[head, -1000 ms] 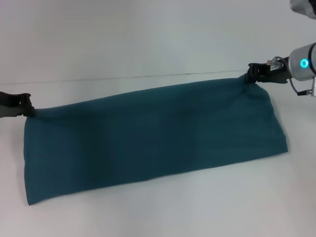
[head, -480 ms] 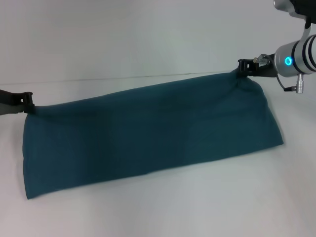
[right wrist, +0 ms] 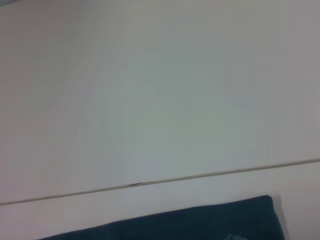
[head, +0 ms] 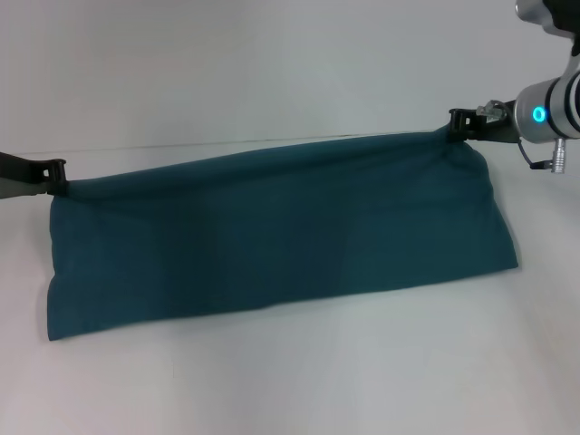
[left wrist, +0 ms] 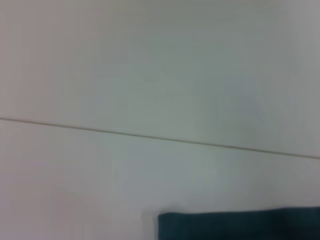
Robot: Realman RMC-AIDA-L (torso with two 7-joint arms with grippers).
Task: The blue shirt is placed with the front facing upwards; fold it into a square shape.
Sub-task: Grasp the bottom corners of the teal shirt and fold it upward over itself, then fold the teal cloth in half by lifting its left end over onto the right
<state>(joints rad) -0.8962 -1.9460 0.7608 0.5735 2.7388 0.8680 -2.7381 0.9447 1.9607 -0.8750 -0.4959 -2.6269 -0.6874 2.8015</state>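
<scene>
White tabletop [head: 272, 381] carries shirt [head: 281, 240], folded into a long band; left gripper [head: 56, 172] and right gripper [head: 460, 120] pinch its far corners, mid-fold; next likely needs opening both to let go of the corners where they are.

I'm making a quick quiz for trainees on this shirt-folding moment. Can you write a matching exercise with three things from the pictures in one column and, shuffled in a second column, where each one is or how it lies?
Things
1. left hand
2. right hand
3. blue shirt

Places or states
A. stretched as a long band across the white table, held at both far corners
B. shut on the shirt's far corner at the head view's left edge
C. shut on the shirt's far corner near the head view's right edge

Pairs: 1-B, 2-C, 3-A
</scene>
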